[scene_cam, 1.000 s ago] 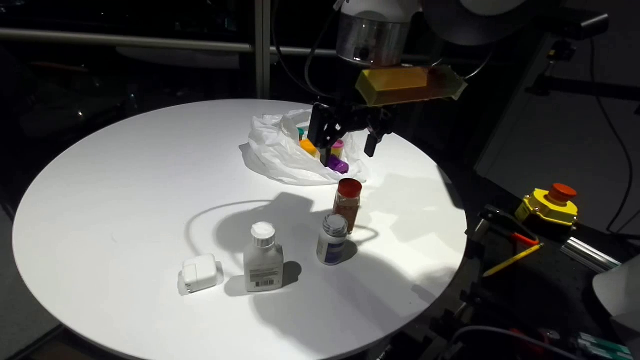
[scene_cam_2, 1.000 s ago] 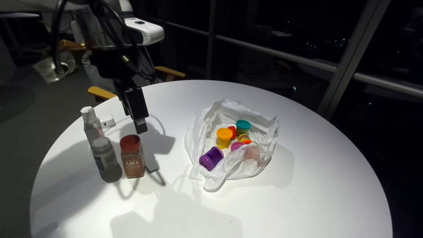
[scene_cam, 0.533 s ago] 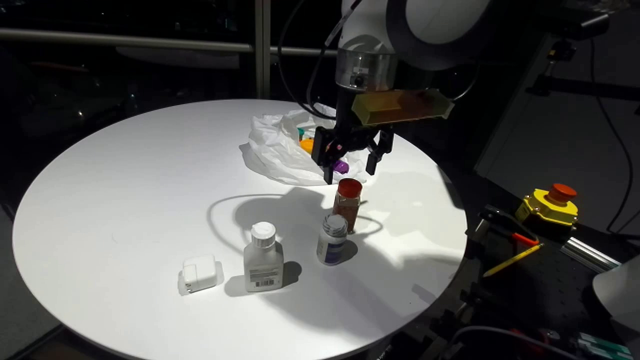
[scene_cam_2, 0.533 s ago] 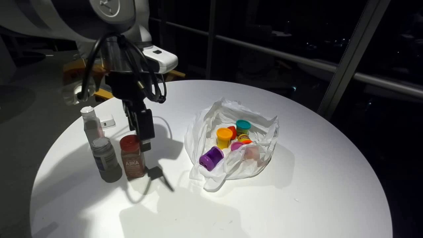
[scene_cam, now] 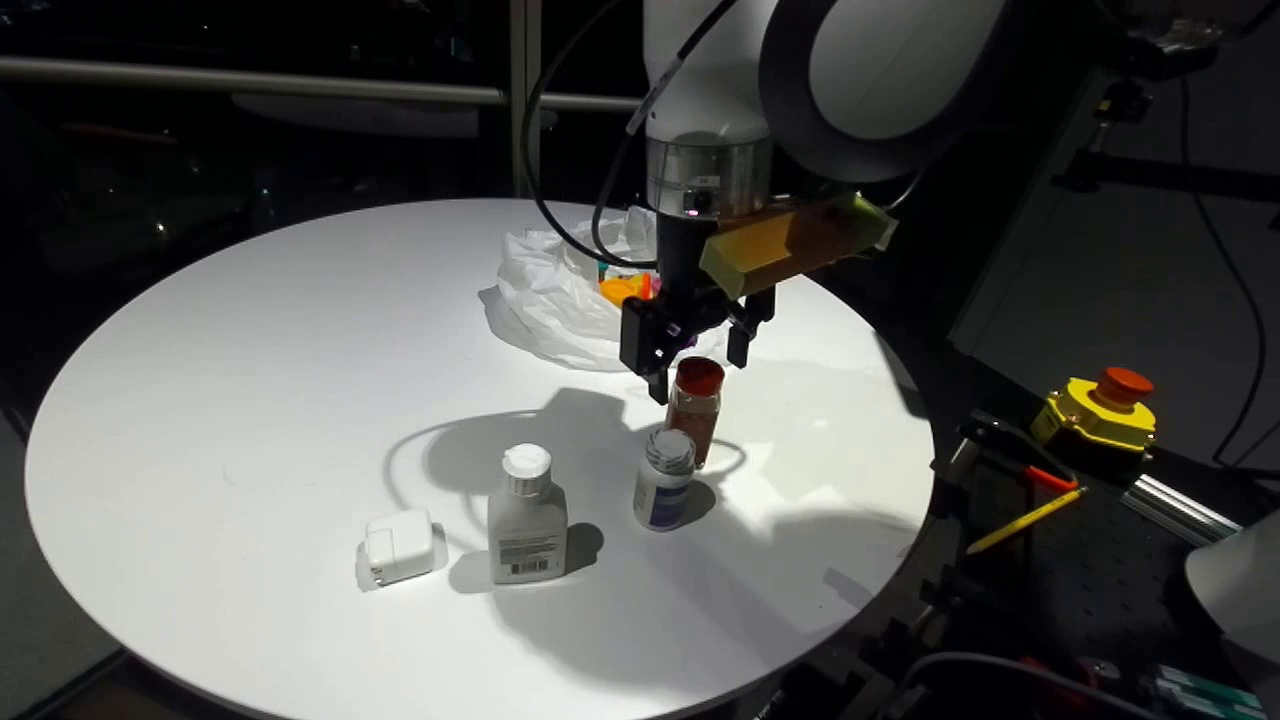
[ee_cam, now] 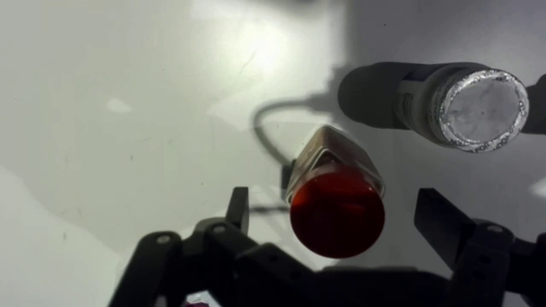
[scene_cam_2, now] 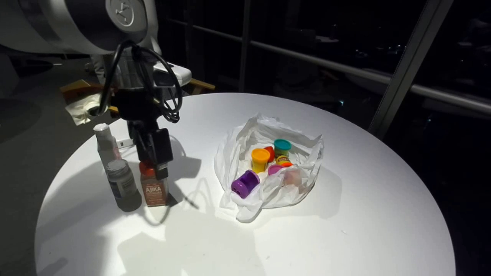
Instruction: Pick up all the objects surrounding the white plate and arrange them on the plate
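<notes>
Currently gripper (ee_cam: pixel 332 200) released, fingers (ee_cam: pixel 239 207) spread wide either side of red-capped jar (ee_cam: pixel 337 217), gap showing each side in wrist view. Just beside jar: small white bottle (ee_cam: pixel 482 113), upright. Farther out: taller white bottle (scene_cam: pixel 527 535), then white block (scene_cam: pixel 400 548), all on round white tabletop (scene_cam: pixel 250 350). Well apart from jar, crumpled white plastic bag (scene_cam_2: pixel 230 157) holds purple container (scene_cam_2: pixel 245 184) on its side, orange-lidded tub (scene_cam_2: pixel 260 156), teal-lidded tub (scene_cam_2: pixel 282 145), red piece (scene_cam_2: pixel 271 153).

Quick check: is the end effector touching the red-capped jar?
Apart: the wrist view shows tabletop between each finger of the end effector and the jar.
</notes>
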Robot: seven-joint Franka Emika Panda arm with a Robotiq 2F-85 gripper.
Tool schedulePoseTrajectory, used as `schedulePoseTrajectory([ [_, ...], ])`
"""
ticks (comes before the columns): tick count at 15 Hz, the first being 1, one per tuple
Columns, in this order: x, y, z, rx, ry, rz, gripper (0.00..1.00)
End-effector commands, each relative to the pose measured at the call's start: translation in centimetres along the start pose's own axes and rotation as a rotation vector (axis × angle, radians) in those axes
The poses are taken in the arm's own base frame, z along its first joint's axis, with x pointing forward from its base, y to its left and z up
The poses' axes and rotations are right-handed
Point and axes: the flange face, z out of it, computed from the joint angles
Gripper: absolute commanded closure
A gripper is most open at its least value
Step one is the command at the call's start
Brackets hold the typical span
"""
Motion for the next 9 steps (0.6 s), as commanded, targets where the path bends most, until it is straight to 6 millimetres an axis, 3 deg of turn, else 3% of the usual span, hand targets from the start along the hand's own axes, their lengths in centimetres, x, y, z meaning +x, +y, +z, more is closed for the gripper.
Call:
schedulePoseTrajectory([
  [1, -0.2, -0.9, -0.4, -0.054, 0.017, -0.032, 0.0],
  [5, 0.2, -0.7, -0.3, -0.051, 0.049, -0.064, 0.0],
  [6, 0.3, -0.5, -0.2, -0.05, 0.046, -0.061, 0.22],
  [9, 0.6, -0.1, -0.3, -0.052, 0.058, -0.063, 0.42],
])
